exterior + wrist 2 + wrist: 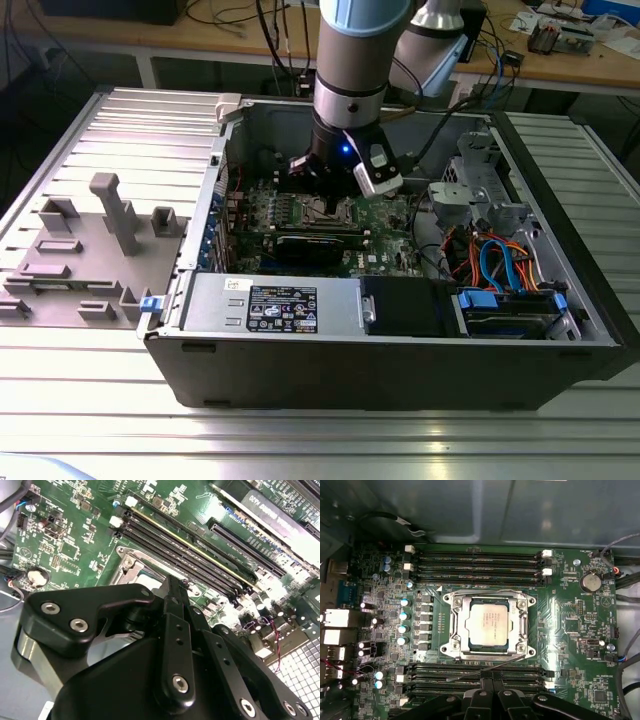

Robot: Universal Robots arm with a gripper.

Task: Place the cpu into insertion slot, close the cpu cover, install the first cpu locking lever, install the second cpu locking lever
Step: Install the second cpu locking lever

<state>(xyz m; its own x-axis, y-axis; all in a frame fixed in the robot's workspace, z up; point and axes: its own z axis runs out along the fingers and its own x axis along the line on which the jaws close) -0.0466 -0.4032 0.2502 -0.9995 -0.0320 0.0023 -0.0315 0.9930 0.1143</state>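
3 steps look done: we see the cpu point(489, 625) under its cover point(522, 625); one lever waits. The gripper is closed and empty.

The arm point(350, 60) is a thick grey-silver tube with a pale blue joint cap and a black wrist section carrying a small blue light. A white camera block point(378, 172) sits beside it. The gripper point(172, 587) is matte black, its jointed links studded with silver screws.
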